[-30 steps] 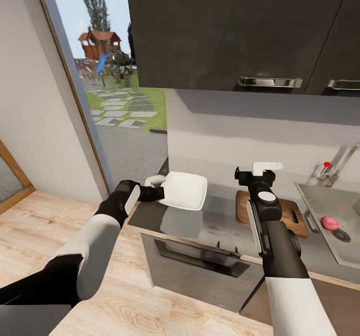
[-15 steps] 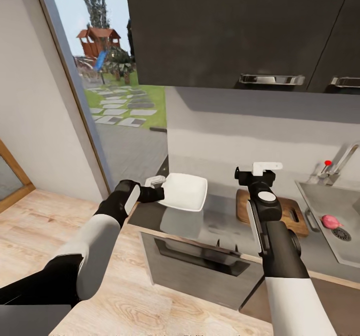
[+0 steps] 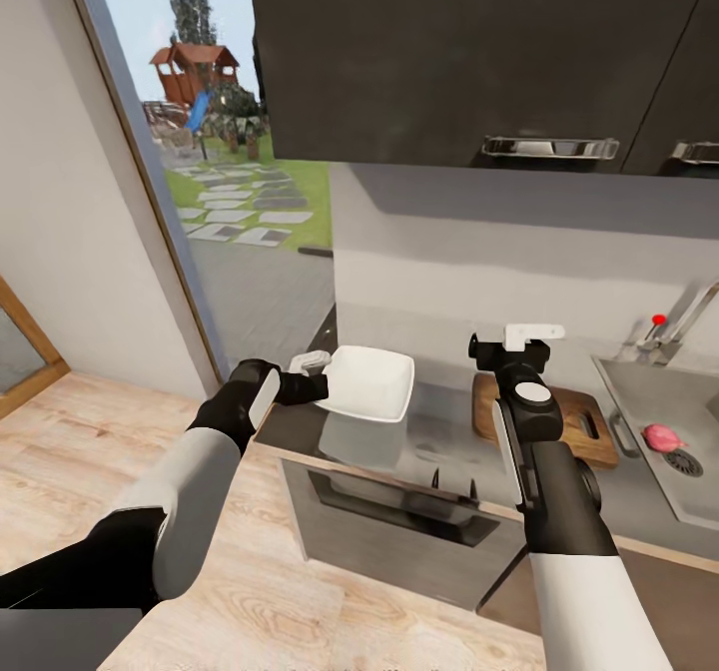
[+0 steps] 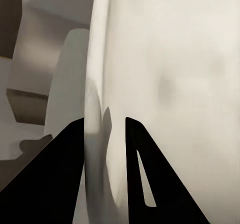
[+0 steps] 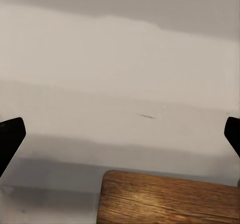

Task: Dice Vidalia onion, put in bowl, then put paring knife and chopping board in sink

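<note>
Left gripper [image 3: 318, 383]: clamped on the left rim of the bowl [image 3: 367, 381], holding it tilted above the countertop [image 3: 429, 441].
Right gripper [image 3: 511, 349]: fingers spread wide, nothing between them, above the chopping board [image 3: 584, 419].
Chopping board: flat on the countertop, just beside the sink [image 3: 639, 391].
Onion [image 3: 660, 438]: in the sink, next to the drain [image 3: 685, 463].
</note>
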